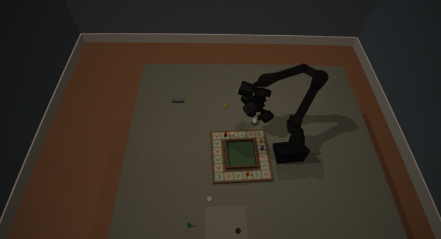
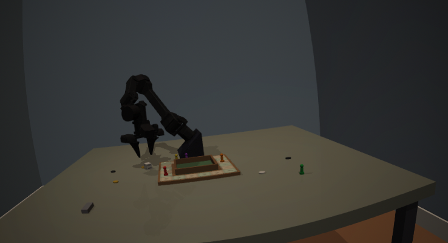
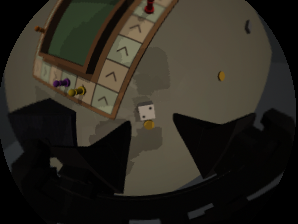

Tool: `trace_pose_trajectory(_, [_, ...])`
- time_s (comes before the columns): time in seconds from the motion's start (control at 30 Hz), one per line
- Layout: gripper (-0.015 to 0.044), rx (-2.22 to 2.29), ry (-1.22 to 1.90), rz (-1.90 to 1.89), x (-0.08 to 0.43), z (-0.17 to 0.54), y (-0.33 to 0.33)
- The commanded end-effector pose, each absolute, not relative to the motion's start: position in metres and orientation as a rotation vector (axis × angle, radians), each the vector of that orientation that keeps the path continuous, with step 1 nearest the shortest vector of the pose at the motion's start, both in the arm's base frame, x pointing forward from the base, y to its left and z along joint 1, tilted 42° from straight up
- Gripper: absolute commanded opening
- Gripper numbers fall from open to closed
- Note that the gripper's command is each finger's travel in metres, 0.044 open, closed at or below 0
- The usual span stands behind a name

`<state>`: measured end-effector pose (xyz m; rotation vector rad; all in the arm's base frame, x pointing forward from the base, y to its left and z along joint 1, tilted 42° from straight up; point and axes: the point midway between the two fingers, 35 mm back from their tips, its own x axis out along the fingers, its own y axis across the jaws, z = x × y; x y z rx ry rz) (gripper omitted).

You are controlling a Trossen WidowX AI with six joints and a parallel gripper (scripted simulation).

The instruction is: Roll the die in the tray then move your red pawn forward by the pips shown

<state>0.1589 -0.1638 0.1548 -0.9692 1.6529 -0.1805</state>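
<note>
white die waits, turn barely begun

white die [image 3: 144, 113] sits on the table [image 2: 282, 194] just off the board's [image 1: 217, 178] corner, with a small yellow token touching it. the gripper [image 2: 144, 153] hangs above the die, fingers spread and gripping nothing, the cube showing between them in the wrist view. nothing is done so far: the green tray [image 1: 226, 153] holds no die, and the red pawn [image 1: 225, 134] stands on the board's edge row. left to do: grasp, drop, read the pips, move the pawn, withdraw.
</note>
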Motion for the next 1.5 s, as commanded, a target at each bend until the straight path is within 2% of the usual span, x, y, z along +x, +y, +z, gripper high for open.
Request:
trace_pose_trajectory(0.0, [0.0275, -0.97, 1.676, -0.174, 0.155, 0.152, -0.163])
trace_pose_trajectory(1.0, [0.0275, -0.972, 1.676, -0.176, 0.154, 0.117, -0.194])
trace_pose_trajectory(1.2, [0.0118, -0.972, 1.676, -0.176, 0.154, 0.117, -0.194])
trace_pose_trajectory(1.43, [0.0071, -0.972, 1.676, -0.176, 0.154, 0.117, -0.194])
trace_pose_trajectory(1.47, [0.0045, -0.972, 1.676, -0.176, 0.154, 0.117, -0.194])
